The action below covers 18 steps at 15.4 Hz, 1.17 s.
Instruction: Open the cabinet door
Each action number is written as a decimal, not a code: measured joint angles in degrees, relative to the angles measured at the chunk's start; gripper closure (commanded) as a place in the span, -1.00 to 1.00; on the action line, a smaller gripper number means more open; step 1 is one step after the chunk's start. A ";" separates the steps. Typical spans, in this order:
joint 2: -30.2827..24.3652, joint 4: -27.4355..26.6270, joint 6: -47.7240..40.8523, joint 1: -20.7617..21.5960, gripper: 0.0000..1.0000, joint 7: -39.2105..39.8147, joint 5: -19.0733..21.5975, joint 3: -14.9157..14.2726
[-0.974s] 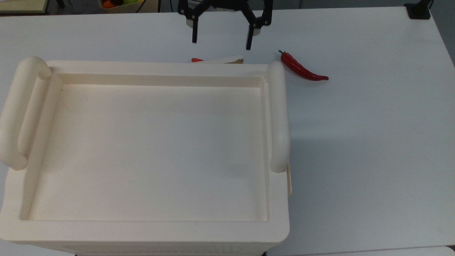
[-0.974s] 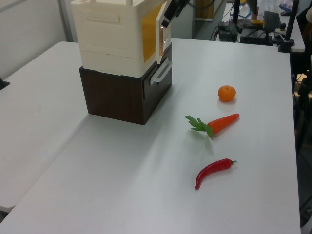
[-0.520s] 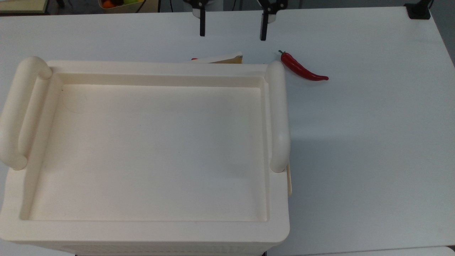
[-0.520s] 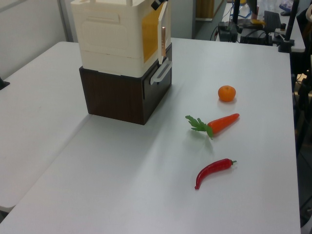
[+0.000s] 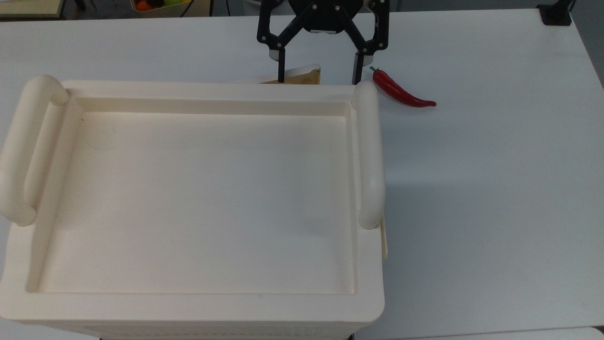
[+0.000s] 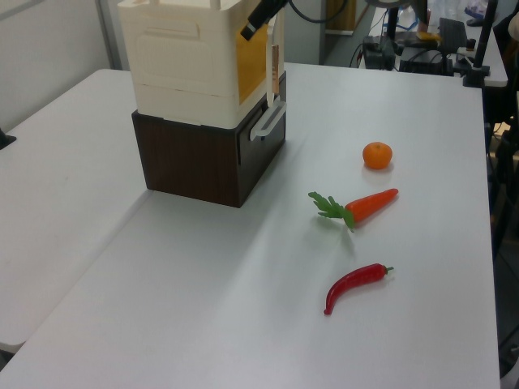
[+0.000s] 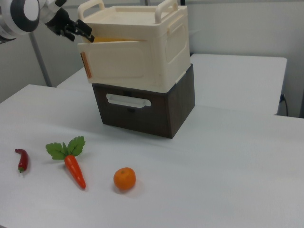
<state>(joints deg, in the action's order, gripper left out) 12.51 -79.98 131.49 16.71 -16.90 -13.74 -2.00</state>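
Cream plastic makes up the cabinet [image 7: 142, 52], which sits on a dark brown drawer box [image 7: 142, 111] toward the far left corner of the surface [image 6: 203, 308] in the left view. Its door [image 7: 121, 61] hangs on the front face and stands slightly ajar: in the right view the free edge at the right view's left has swung out a little, showing yellow behind it, while the other edge sits close to the body. In the top view the door's upper edge [image 5: 295, 75] pokes out just past the cabinet's far rim.

The end effector [image 5: 318, 75] hovers at that upper edge with its fingers spread wide and nothing between them; one fingertip [image 5: 281, 75] looks to be at or touching the door's top edge, though contact cannot be confirmed.

Judging by its look, the door is a thin, stiff, light panel, smooth and probably slippery, so it should swing with little force. The free vertical edge, farthest from the hinge, seems the best place to take hold or hook behind, since it gives most leverage. Pulling hard may shift the whole stacked cabinet, which seems merely to rest on the box

A chilli [image 5: 401, 90], carrot [image 7: 73, 166] and orange [image 7: 124, 179] lie apart on the surface
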 measured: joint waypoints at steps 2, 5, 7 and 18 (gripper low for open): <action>-1.10 0.15 -5.10 -0.03 -1.00 2.16 0.00 0.00; -3.84 0.15 -15.05 -0.19 -1.00 6.31 0.00 -0.04; -5.39 0.13 -20.86 -0.27 -1.00 9.73 0.00 -0.25; -6.87 -1.89 -33.65 -4.12 -1.00 17.85 8.41 -0.72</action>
<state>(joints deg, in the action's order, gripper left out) 5.64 -81.87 97.84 12.59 0.95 -5.33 -2.72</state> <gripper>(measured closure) 0.000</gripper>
